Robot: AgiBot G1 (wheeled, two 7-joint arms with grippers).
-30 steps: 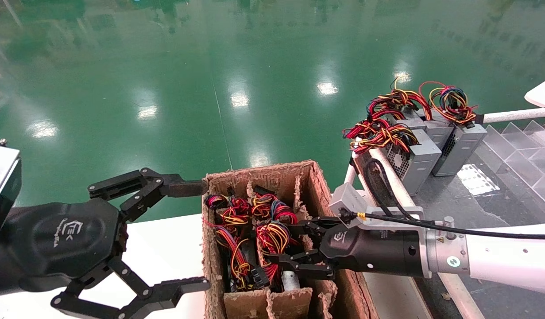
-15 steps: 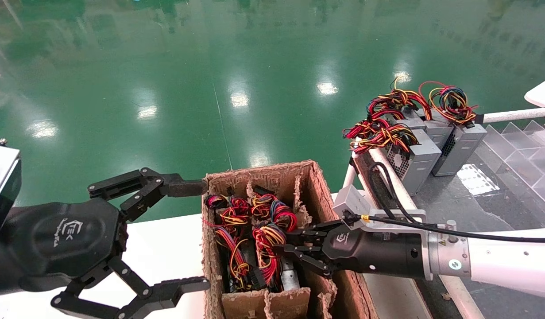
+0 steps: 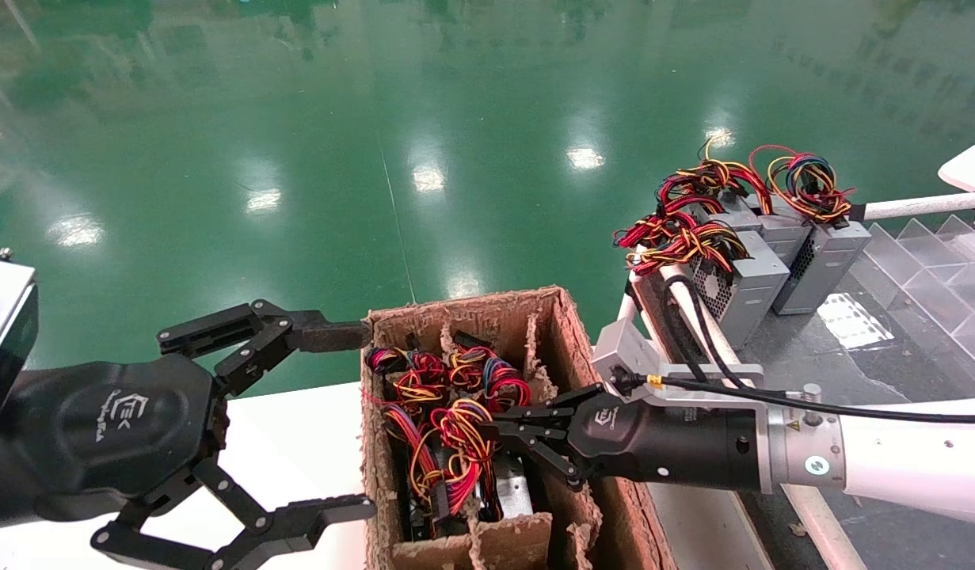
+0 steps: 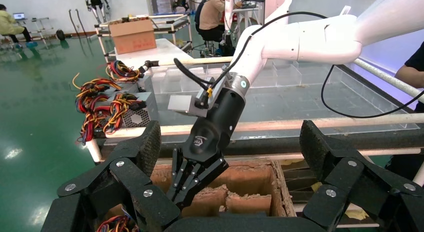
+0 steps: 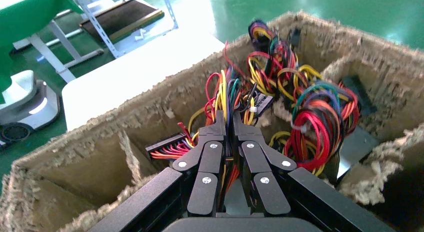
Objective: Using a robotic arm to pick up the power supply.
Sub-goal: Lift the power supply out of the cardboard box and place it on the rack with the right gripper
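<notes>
While its fingers pressed together on a looped bundle of red, yellow and orange wires (image 3: 455, 443), the right end effector (image 3: 495, 431) reached in over the right-hand wall of the cardboard box (image 3: 566, 317). The wrist view showed the fingertips (image 5: 227, 134) nipping the wires (image 5: 225, 100) with almost no gap between them. Just below the fingertips, the grey metal body of the power supply (image 3: 515, 495) stood in a cell of the box, mostly hidden by wires and cardboard dividers. More wire bundles (image 3: 447, 372) filled the cells beyond the end effector. Further out past the right forearm, several similar grey units (image 3: 760, 277) sat in a row on a rack. The left end effector (image 3: 329, 419) hung spread wide at the opposite side of the box, over a white worktop (image 3: 297, 443), holding nothing.
</notes>
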